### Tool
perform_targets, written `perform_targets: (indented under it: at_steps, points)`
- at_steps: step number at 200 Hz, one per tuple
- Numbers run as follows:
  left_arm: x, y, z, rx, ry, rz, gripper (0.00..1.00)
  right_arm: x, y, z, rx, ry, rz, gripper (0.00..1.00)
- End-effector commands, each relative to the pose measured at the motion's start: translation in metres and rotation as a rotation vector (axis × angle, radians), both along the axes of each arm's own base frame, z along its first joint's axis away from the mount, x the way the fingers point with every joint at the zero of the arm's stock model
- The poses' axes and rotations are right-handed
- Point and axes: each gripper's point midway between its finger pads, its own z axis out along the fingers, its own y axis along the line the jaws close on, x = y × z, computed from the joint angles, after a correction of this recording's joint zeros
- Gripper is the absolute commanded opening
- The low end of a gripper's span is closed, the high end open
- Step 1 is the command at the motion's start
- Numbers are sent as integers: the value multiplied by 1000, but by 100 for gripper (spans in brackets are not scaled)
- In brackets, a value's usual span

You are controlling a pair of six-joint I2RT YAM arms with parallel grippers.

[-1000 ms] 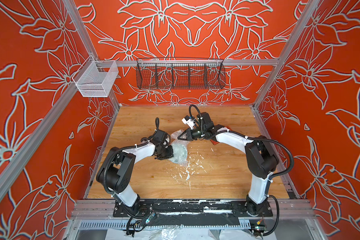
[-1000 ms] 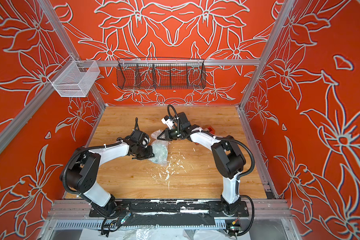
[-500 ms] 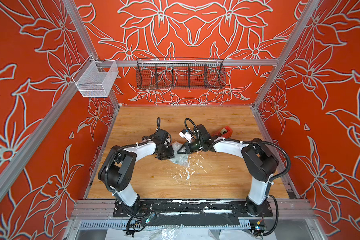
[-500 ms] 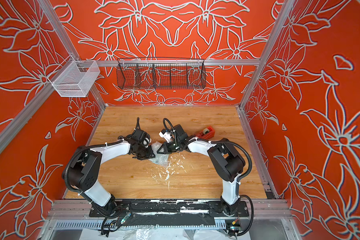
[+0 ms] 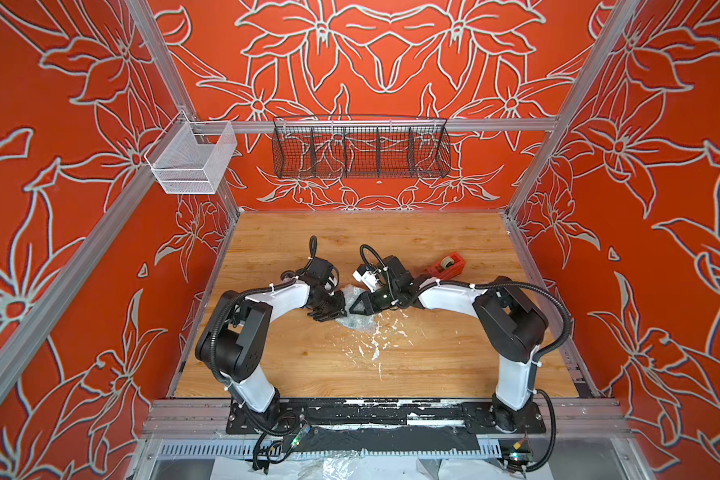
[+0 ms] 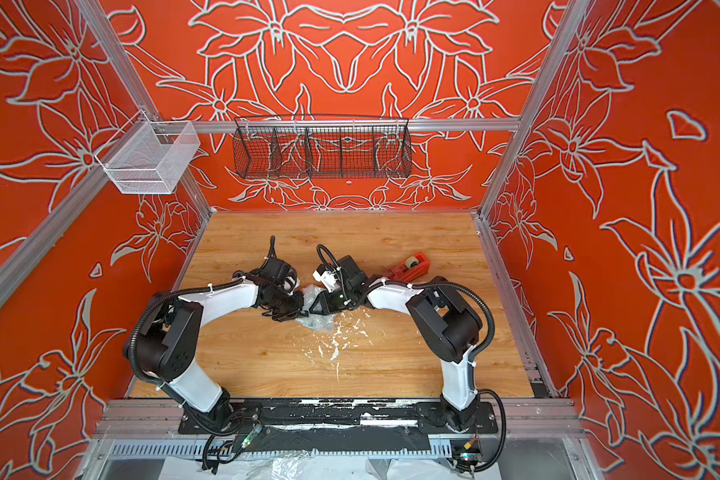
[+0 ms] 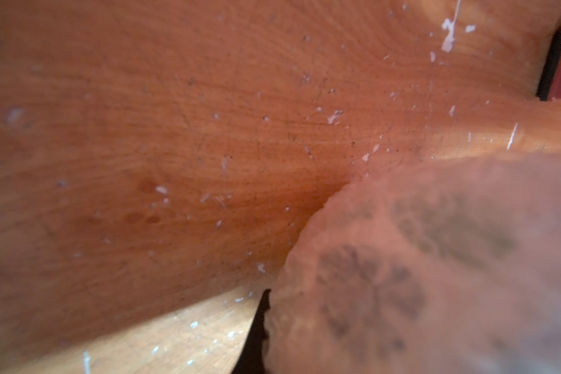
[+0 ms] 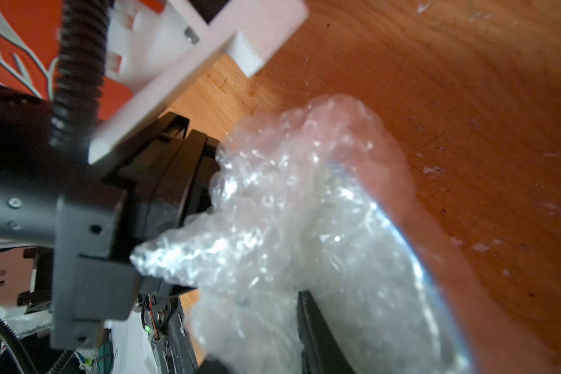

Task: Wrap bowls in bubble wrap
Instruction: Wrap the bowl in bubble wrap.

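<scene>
My left fingers [image 5: 338, 300] clamp the bubble wrap [image 8: 289, 210] bunched over the bowl [image 7: 434, 259], on the left-arm side of the tape dispenser [image 5: 445, 266]. My right fingers [image 5: 363, 300] meet it from the dispenser side; open or closed, I cannot tell.

We bend both arms inward, left gripper [image 5: 338, 304] pinched closed, right gripper [image 5: 355, 308] facing it, tips nearly meeting.

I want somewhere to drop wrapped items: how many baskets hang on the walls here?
2. A white mesh basket hangs at the far left corner. A long black wire basket with dividers hangs on the back wall. None appears hidden.
</scene>
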Motion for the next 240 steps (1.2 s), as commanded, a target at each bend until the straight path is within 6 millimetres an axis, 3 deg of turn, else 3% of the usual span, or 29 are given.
perform_targets:
  at_steps: [1, 30, 90, 173, 204, 240]
  points:
    - [1, 7, 6, 4, 9, 38, 0, -33, -32, -58, -209, 153, -13, 32]
    - [2, 5, 15, -14, -5, 54, 0, -38, -23, -48, -142, 171, 2, 34]
    - [-6, 21, 2, 73, 11, 65, 0, -35, -19, 15, -22, 77, -10, 38]
    - [-7, 31, -1, 144, 1, 88, 0, -44, -1, 55, 204, 108, 10, 43]
    - [-7, 28, -4, 142, 4, 81, 0, -39, 3, 78, 253, 75, 0, 44]
    - [-7, 25, -6, 143, 4, 77, 0, -24, 8, 90, 259, 38, -40, 45]
